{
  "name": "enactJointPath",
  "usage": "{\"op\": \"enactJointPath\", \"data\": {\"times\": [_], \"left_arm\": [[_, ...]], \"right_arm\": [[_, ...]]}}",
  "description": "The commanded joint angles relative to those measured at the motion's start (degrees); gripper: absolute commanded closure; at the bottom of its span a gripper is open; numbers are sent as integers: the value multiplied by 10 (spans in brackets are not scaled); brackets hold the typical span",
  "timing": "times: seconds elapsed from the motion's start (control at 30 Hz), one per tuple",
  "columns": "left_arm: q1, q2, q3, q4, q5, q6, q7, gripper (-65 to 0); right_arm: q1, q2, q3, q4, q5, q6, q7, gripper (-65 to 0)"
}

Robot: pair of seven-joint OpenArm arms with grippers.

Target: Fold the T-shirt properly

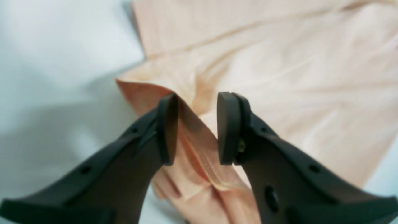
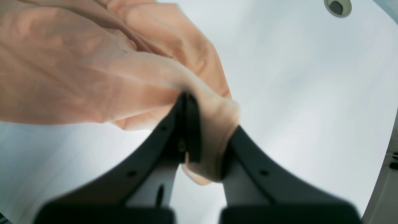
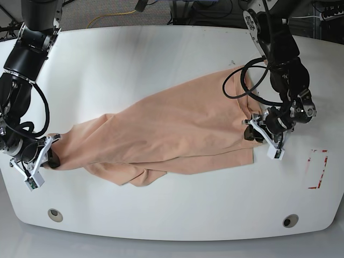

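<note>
I see the T-shirt (image 3: 172,129) stretched long across the white table (image 3: 161,54), its long axis running between my two arms. My right gripper (image 2: 202,140) is clamped on one bunched end; my left gripper (image 1: 197,127), jaws apart, straddles the opposite edge fold without pinching it.

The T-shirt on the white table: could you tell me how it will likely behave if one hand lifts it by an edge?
The T-shirt will probably hang limp: it already wrinkles and bunches where the right hand pinches it. It looks thin and light, so it should drag rather than slide as one piece. Near the open left hand its edge stands in a soft fold, likely to slump.
</note>
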Motion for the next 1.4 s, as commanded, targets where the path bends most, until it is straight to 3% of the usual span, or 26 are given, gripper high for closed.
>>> {"op": "enactJointPath", "data": {"times": [0.0,0.27,0.5,0.57,1.07,1.37], "left_arm": [[-17,-6,-2,9,5,-2,-14,-197],[-25,-19,-60,9,21,-2,-34,-203],[-42,-18,-99,-39,20,-2,-39,-357],[-54,-18,-100,-60,20,-2,-43,-372],[-90,-13,-101,-215,20,-2,-89,-376],[-86,-16,-101,-205,20,-2,-89,-363]], "right_arm": [[16,13,5,8,8,0,13,0],[16,13,5,8,8,0,13,0],[16,12,5,7,8,0,13,0],[16,8,5,7,8,0,13,0],[15,2,5,7,5,0,13,0],[15,2,5,7,5,0,13,0]]}}
